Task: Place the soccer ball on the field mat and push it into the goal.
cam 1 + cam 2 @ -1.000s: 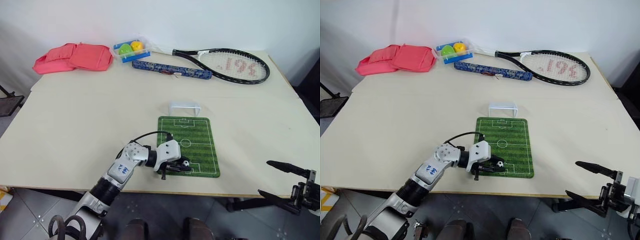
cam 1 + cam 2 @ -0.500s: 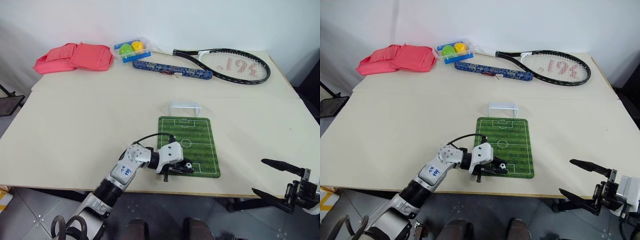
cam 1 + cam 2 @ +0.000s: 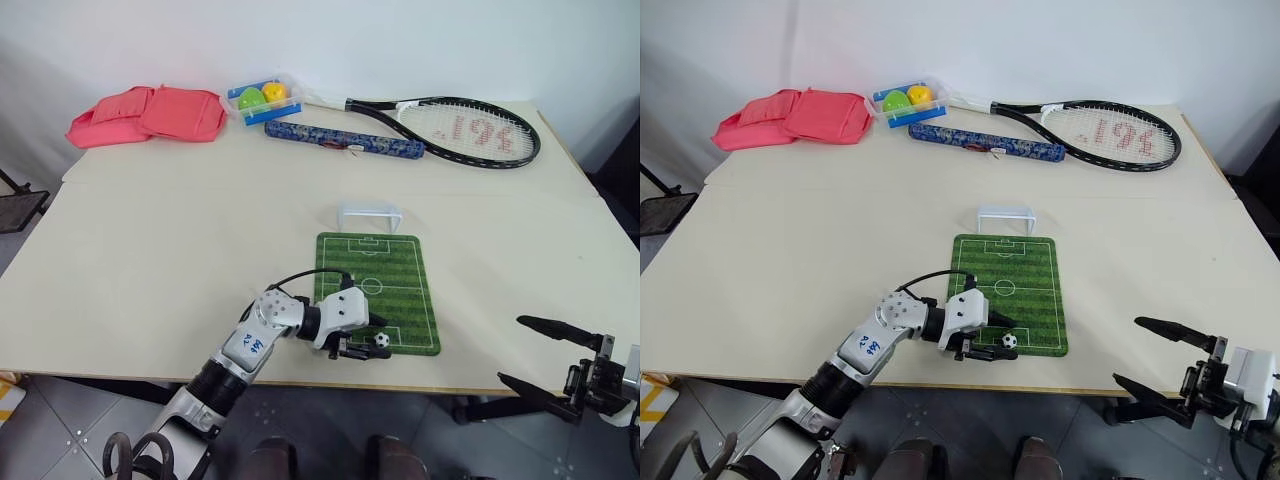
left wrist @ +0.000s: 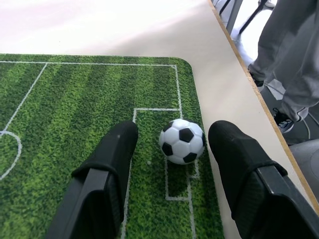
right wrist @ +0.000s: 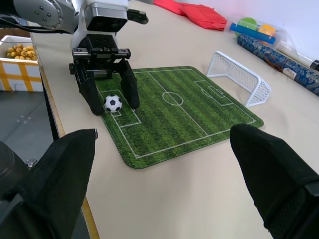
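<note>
The soccer ball (image 4: 181, 141), tiny and black-and-white, rests on the near end of the field mat (image 3: 385, 275), inside the printed goal box. My left gripper (image 4: 174, 132) is open, with one black finger on each side of the ball and a small gap to both. The white wire goal (image 3: 369, 214) stands at the mat's far end, its mouth toward the ball. My right gripper (image 3: 510, 350) hangs open over the table's front edge at the right, holding nothing. The right wrist view shows the ball (image 5: 113, 103) between the left gripper's fingers (image 5: 130, 89).
Along the back of the table lie a tennis racket (image 3: 470, 130), a blue patterned tube (image 3: 345, 140), a clear box of green and yellow balls (image 3: 262, 97) and a pink cloth (image 3: 150, 115). The table's front edge (image 3: 400, 384) runs just below the mat. A person's legs (image 4: 289, 59) stand beside the table.
The left gripper's fingers have spread apart and let go of the ball, which now sits free on the mat. The left hand itself moved slightly to the right and toward the front edge.
</note>
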`<action>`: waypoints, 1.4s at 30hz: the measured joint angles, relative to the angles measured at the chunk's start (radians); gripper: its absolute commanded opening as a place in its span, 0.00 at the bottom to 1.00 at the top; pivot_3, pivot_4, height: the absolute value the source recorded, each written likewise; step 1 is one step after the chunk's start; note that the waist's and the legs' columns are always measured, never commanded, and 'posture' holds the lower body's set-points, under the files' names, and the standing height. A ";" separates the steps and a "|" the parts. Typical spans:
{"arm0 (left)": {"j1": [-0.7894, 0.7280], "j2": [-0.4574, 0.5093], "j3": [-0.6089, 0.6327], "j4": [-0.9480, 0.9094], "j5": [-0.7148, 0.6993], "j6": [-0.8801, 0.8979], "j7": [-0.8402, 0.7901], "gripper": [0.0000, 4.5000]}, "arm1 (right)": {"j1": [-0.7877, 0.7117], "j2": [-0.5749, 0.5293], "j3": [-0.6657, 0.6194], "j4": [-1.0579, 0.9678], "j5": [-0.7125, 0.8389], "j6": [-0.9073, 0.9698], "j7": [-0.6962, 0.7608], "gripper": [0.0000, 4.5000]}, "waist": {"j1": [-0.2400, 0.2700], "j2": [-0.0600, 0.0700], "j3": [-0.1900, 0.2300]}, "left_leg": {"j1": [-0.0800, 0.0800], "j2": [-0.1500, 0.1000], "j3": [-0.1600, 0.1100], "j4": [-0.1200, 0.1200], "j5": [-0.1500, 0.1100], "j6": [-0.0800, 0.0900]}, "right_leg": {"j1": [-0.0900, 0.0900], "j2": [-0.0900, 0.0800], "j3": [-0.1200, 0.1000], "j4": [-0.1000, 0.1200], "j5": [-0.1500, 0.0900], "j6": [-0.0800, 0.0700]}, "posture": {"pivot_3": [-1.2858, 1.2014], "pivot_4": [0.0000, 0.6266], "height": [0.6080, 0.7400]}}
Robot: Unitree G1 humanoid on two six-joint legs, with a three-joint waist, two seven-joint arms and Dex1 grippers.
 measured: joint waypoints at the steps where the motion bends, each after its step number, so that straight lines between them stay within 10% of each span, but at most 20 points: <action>1: 0.000 -0.001 0.001 0.000 0.000 -0.004 0.001 0.61 | -0.001 0.000 0.004 0.000 0.000 0.001 -0.002 1.00 | 0.000 0.000 0.000 | 0.000 0.000 0.000 0.000 0.000 0.000 | 0.000 0.000 0.000 0.000 0.000 0.000 | 0.52 0.24 1.00; 17: 0.103 0.112 0.191 -0.253 -0.253 -0.021 -0.132 0.61 | -0.024 0.003 0.023 0.013 -0.004 0.020 -0.002 1.00 | -0.006 0.002 -0.001 | 0.001 0.002 0.000 0.000 0.000 0.000 | 0.000 0.001 0.001 0.001 0.000 -0.001 | 0.52 0.24 1.00; 24: 0.387 0.375 0.286 -0.384 -0.278 -0.023 -0.205 0.21 | -0.094 0.002 0.030 0.082 -0.009 -0.001 0.043 1.00 | -0.002 0.005 0.000 | 0.001 0.005 0.001 0.000 -0.001 -0.001 | 0.000 0.004 0.002 0.000 0.001 -0.002 | 0.52 0.24 1.00; 27: 0.485 0.347 0.259 -0.447 -0.264 -0.023 -0.151 0.00 | -0.124 0.001 0.032 0.097 -0.009 -0.006 0.073 1.00 | 0.006 0.005 0.001 | 0.000 0.005 0.001 0.001 -0.001 0.000 | 0.000 0.004 0.003 -0.002 0.001 -0.002 | 0.52 0.24 1.00; 42: 0.309 0.070 0.017 -0.304 -0.102 0.047 0.053 0.00 | -0.055 -0.008 0.010 0.143 -0.008 -0.029 0.102 1.00 | 0.007 0.008 -0.001 | 0.001 0.005 0.002 0.001 -0.001 -0.001 | 0.000 0.005 0.003 -0.001 0.001 -0.002 | 0.52 0.24 1.00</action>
